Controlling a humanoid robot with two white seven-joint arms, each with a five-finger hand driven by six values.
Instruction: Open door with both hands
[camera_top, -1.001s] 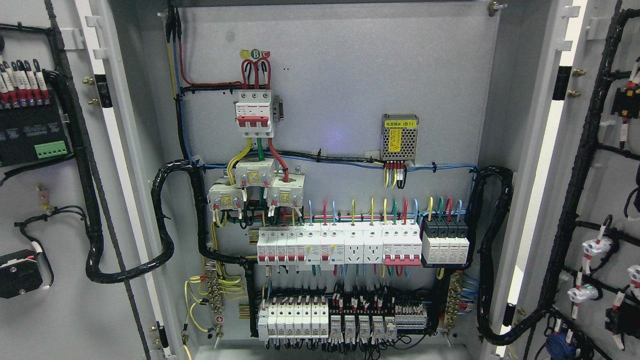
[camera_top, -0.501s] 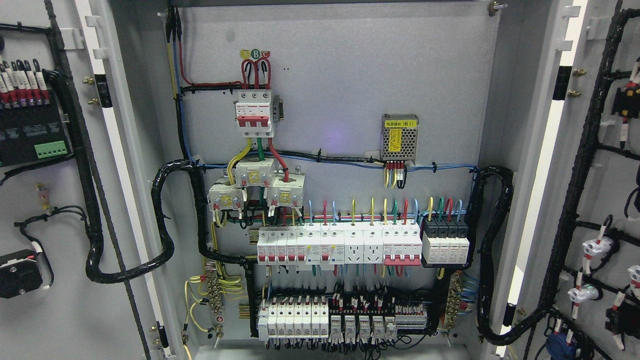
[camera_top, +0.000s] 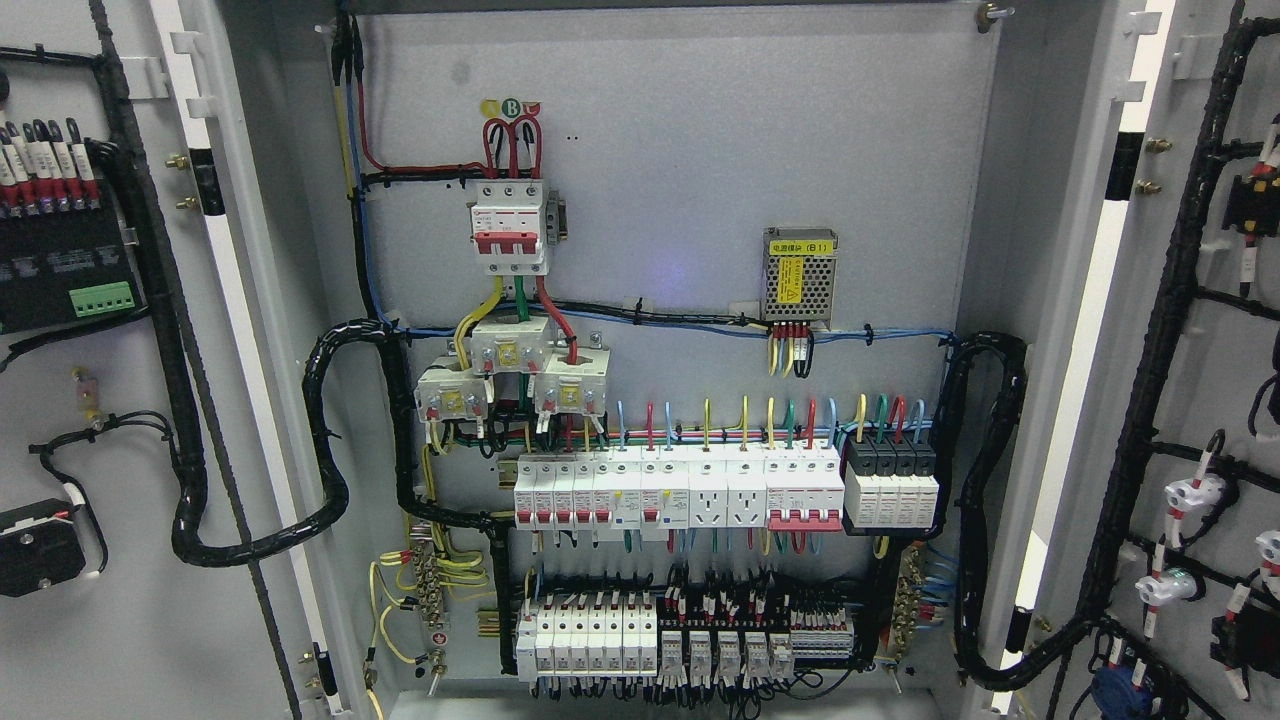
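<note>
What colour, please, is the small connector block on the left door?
Green, clearest in the head view.

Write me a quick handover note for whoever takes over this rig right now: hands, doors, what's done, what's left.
Hands: neither the left nor the right shows in the head view.
Doors: the left door and the right door are both swung wide, inner faces and black cable looms toward the camera.
Cabinet: the back panel is fully exposed, with the red-handled main breaker up top and the breaker row below.
Done: opening looks complete.
Left: nothing obvious on the doors; find out where both arms are before commanding any move.
</note>
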